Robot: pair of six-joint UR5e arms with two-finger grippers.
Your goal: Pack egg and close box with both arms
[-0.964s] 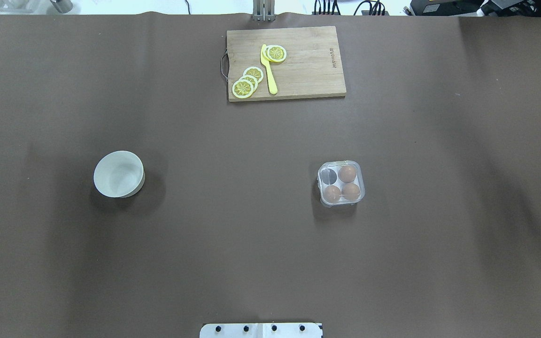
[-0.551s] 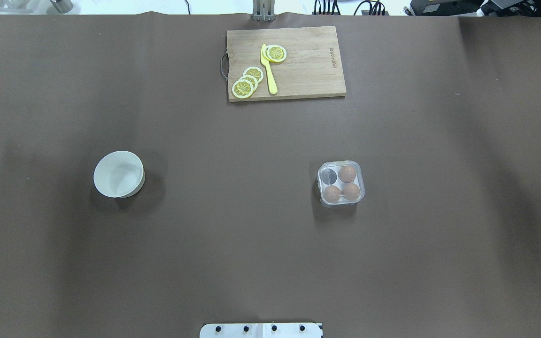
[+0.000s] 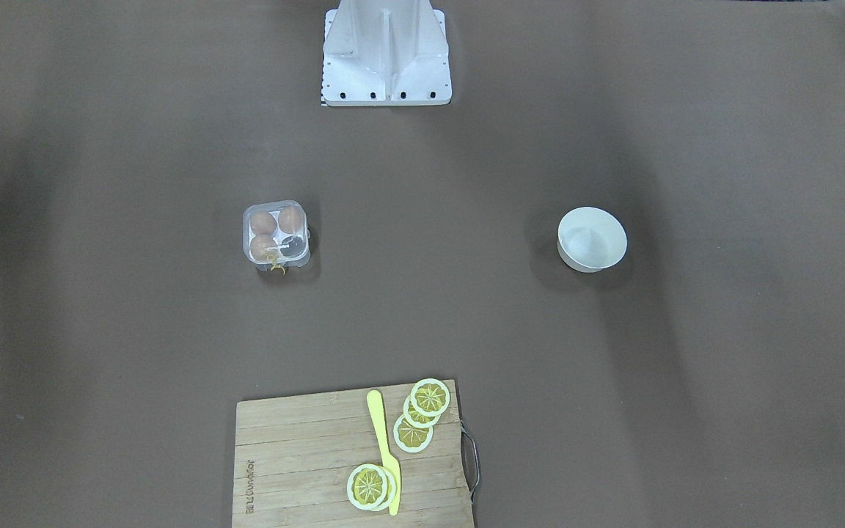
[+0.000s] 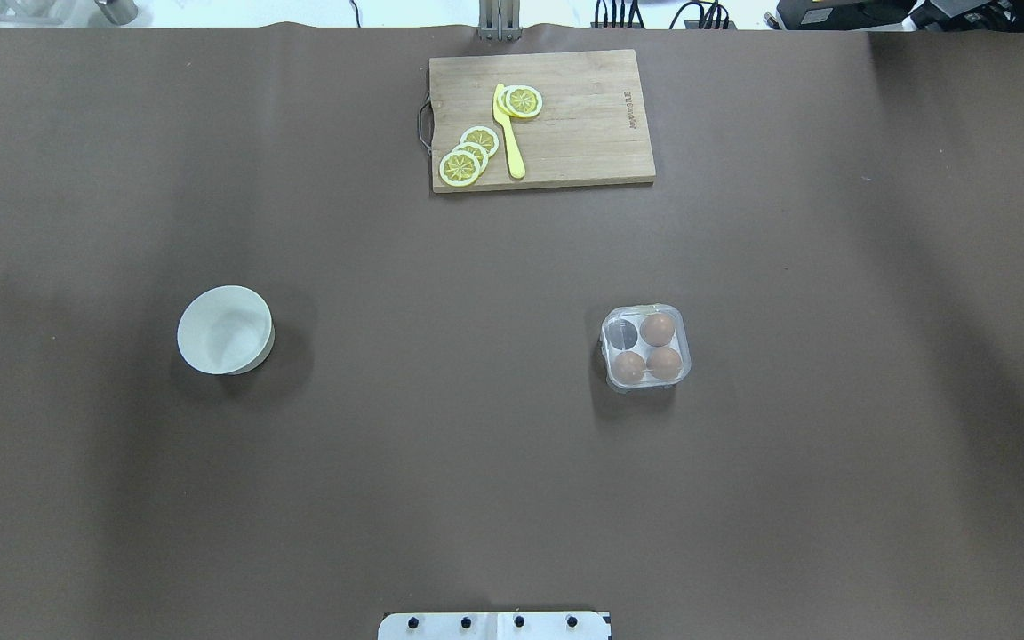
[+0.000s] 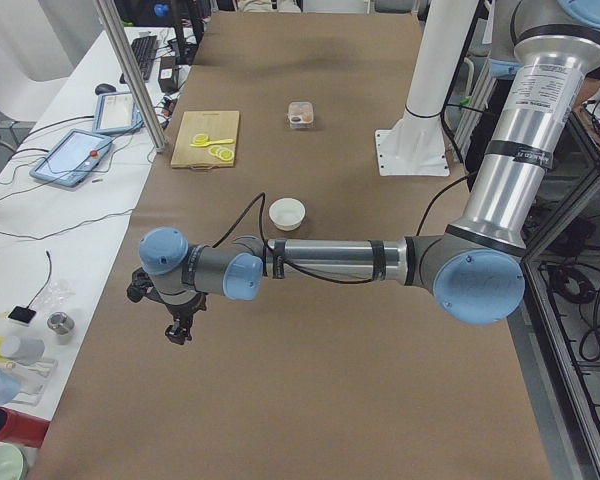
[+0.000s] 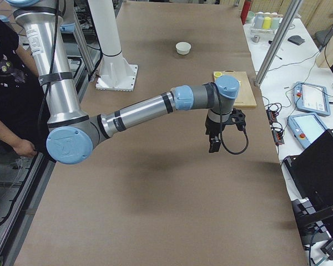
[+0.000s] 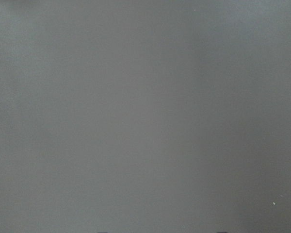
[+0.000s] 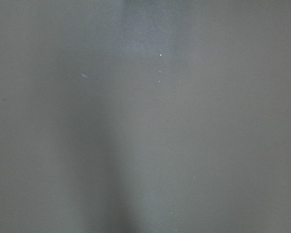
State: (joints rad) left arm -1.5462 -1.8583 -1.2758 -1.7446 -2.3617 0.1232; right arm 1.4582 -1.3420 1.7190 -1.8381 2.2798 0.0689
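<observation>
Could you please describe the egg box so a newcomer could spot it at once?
From the wooden cutting board at the far edge of the table, come toward the robot, on its right side. There sits the box, opposite the white bowl. It is small, square and clear, holding three brown eggs and one empty cell, unlike the round, opaque bowl.

White bowl (image 4: 225, 330) stands on the left of a brown-covered table (image 4: 476, 480), seen from overhead. At the far edge, near the centre, lies a wooden cutting board (image 4: 592, 133) with a metal handle (image 4: 424, 123) at its left end. A yellow knife (image 4: 509, 138) rests on the board, with overlapping lemon slices (image 4: 461, 166) to its left and further slices (image 4: 524, 101) touching its far end. A white base plate (image 4: 494, 626) sits at the near edge.
</observation>
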